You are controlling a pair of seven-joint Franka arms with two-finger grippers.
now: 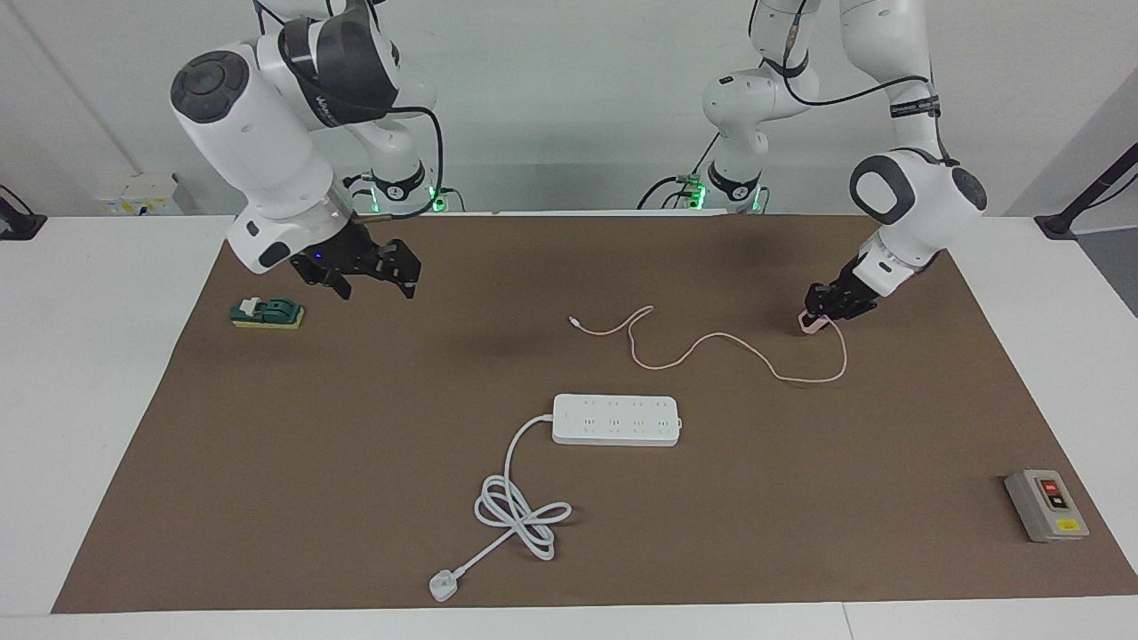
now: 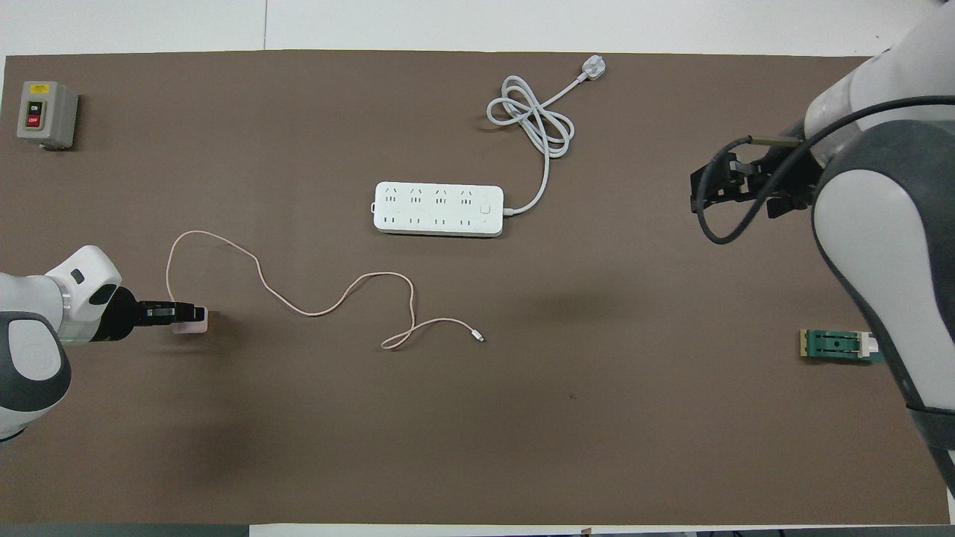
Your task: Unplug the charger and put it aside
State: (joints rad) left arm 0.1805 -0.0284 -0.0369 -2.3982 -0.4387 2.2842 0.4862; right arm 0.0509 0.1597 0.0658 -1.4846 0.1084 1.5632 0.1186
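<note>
My left gripper (image 1: 820,318) fingers clamp the charger (image 1: 809,324), at the power strip's (image 1: 616,420) two o'clock in the facing view; releasing tilted risks toppling it. Right gripper (image 1: 373,271) moves, fingers apart.

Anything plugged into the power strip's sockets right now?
No. The power strip shows bare sockets on top in both views. The charger sits on the mat toward the left arm's end, at the left end effector. What lies beneath the strip is hidden.

The grey switch box (image 2: 46,113), near the corner of the worktop at the left arm's end and farthest from the robots, carries two buttons: the upper reads "ON", the red lower one reads "OFF". A small yellow label above them cannot be read.
</note>
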